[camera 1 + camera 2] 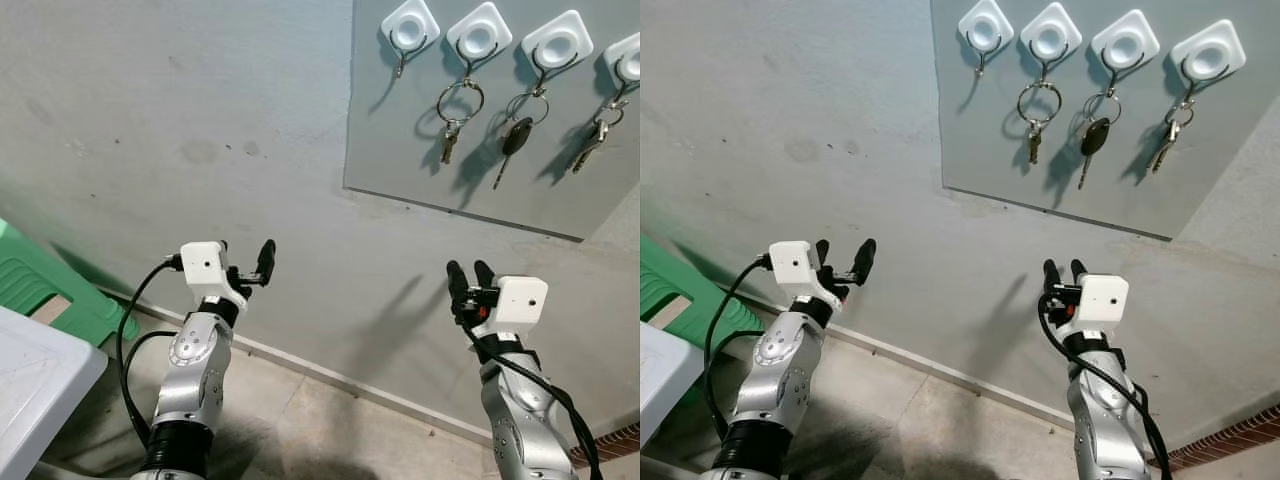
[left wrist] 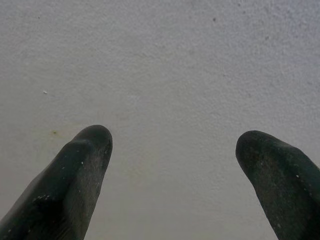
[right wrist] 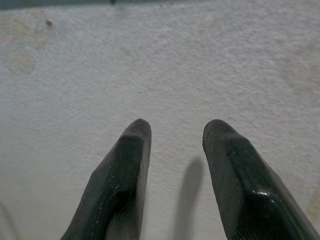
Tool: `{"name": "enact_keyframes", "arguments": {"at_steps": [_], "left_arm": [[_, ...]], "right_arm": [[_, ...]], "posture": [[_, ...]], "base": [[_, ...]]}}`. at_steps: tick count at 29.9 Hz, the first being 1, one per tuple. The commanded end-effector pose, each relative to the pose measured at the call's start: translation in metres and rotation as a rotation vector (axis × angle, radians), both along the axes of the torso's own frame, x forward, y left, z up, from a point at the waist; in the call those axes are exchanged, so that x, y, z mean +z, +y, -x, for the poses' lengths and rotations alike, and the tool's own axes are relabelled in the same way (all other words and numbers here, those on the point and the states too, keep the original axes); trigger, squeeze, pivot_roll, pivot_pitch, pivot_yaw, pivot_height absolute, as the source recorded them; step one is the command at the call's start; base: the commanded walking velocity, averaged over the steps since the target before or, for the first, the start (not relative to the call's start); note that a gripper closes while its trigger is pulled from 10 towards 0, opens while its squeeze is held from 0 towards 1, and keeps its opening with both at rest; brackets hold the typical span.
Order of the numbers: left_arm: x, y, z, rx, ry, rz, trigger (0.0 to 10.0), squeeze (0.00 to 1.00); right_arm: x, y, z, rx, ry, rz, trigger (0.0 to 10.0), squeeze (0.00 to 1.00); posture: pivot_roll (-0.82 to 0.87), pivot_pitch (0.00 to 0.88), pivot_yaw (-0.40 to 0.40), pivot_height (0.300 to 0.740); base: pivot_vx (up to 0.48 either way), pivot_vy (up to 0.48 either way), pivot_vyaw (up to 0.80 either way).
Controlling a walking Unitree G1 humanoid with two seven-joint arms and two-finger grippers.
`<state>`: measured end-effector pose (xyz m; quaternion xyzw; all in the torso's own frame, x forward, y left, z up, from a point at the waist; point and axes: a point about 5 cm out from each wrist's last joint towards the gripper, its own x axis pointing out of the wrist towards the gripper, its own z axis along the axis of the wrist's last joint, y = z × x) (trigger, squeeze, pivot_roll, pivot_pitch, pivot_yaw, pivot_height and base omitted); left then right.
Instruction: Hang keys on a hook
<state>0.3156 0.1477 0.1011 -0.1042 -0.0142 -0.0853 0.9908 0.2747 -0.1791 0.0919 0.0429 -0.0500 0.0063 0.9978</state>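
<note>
A grey board (image 1: 400, 150) on the wall carries a row of white hooks. The leftmost hook (image 1: 409, 30) is bare. The one beside it bears a key ring with small keys (image 1: 457, 108), the third a black-headed key (image 1: 516, 136), and the rightmost a bunch of keys (image 1: 596, 132). My left gripper (image 1: 248, 260) is raised low on the left, facing bare wall, open with nothing between its fingers (image 2: 82, 165). My right gripper (image 1: 469, 272) is raised below the board, open and empty; its fingers (image 3: 125, 170) also point at plain wall.
A green plastic chair (image 1: 45, 290) stands against the wall at the far left, with a white surface (image 1: 35, 375) in front of it. A skirting strip (image 1: 330, 375) runs along the wall's foot above a tiled floor (image 1: 290, 430). Brickwork (image 1: 612, 442) shows at the lower right.
</note>
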Motion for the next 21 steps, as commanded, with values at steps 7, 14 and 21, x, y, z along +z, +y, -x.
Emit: {"name": "enact_keyframes", "arguments": {"at_steps": [7, 14, 21], "left_arm": [[-0.0042, 0.0034, -0.0016, -0.022, 0.017, -0.049, 10.0, 0.00], [-0.0021, 0.0008, -0.0043, -0.034, 0.006, -0.046, 10.0, 0.00], [0.0020, 0.0007, -0.0062, -0.020, -0.006, -0.022, 10.0, 0.00]], "right_arm": [[0.0011, 0.0024, 0.0028, -0.027, 0.001, -0.024, 10.0, 0.00], [-0.0008, 0.0060, 0.0031, -0.039, 0.007, -0.025, 10.0, 0.00], [0.0014, 0.0067, -0.0016, -0.021, 0.009, -0.006, 10.0, 0.00]], "posture": [[-0.11, 0.083, 0.093, 0.740], [-0.11, 0.063, 0.093, 0.740], [-0.10, 0.057, 0.076, 0.740]], "base": [[0.000, 0.000, 0.00], [0.000, 0.000, 0.00], [0.000, 0.000, 0.00]]}}
